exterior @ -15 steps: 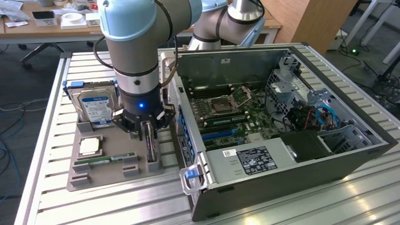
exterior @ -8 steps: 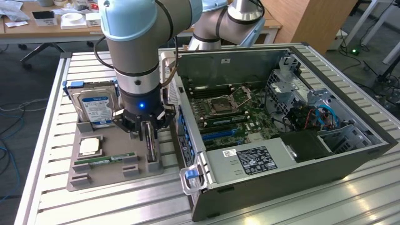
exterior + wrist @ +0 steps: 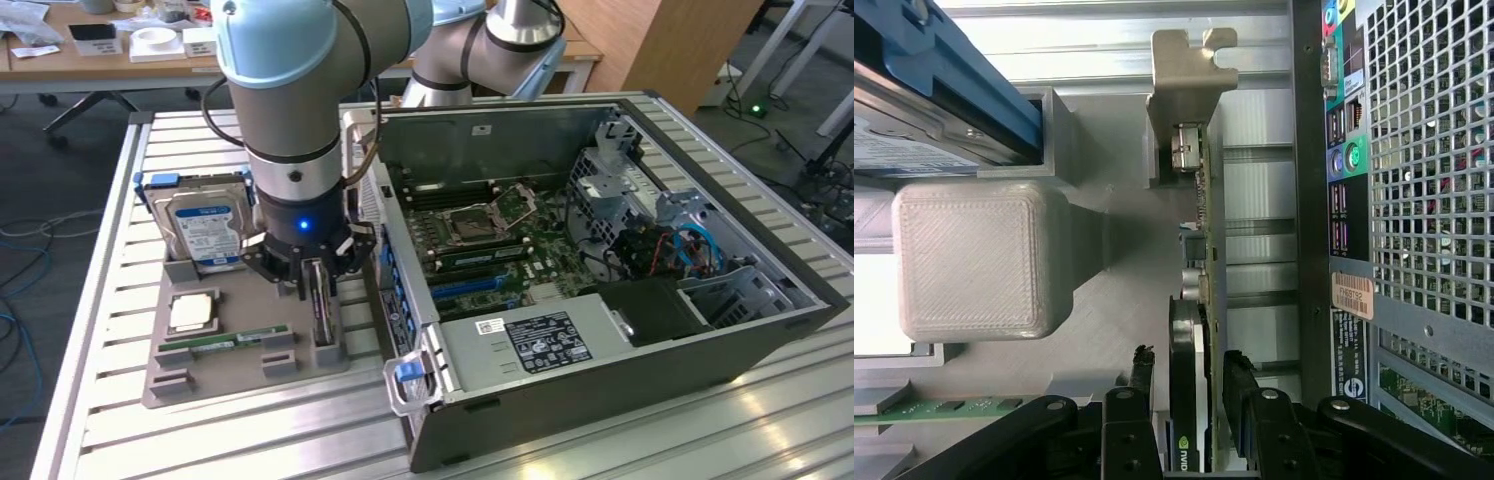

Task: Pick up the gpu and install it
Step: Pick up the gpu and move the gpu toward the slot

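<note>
The gpu [image 3: 322,312] stands on edge in a slot of the grey holder tray [image 3: 254,378], just outside the open computer case [image 3: 601,200]. In the wrist view the gpu [image 3: 1199,250] is a thin dark card with a metal bracket [image 3: 1189,70] at its far end. My gripper [image 3: 318,278] is down over the card's upper edge. In the wrist view the gripper [image 3: 1191,410] has one black finger [image 3: 1134,420] on each side of the card. A narrow gap shows beside one finger, so the gripper is open around the card.
The tray also holds a blue-labelled hard drive [image 3: 207,225], a processor [image 3: 194,313] and a green memory stick [image 3: 227,342]. The case's rear port panel [image 3: 1344,180] stands close beside the card. A grey tray post [image 3: 974,260] rises on the card's other side.
</note>
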`<action>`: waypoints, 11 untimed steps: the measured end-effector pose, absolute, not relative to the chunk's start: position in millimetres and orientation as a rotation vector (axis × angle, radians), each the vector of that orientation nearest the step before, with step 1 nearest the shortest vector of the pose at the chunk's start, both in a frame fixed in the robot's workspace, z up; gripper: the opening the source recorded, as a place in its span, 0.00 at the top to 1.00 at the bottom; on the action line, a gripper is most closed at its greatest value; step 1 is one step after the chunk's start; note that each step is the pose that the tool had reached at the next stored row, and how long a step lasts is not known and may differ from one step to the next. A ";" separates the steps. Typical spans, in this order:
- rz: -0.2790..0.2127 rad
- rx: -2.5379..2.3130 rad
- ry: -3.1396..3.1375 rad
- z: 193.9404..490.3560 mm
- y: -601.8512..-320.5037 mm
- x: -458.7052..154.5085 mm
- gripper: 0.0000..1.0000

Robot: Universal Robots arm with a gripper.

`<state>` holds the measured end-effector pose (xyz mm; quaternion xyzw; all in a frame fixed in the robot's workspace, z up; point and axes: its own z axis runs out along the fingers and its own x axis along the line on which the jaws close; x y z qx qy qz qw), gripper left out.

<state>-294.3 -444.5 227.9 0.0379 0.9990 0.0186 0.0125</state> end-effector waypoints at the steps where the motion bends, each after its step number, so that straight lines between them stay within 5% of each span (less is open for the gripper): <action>1: 0.058 0.118 3.114 227.8 -444.5 -294.3 0.58; 7: 0.058 0.118 3.114 227.9 -444.5 -294.3 0.58; 11: 0.058 0.118 3.114 227.9 -444.5 -294.3 0.73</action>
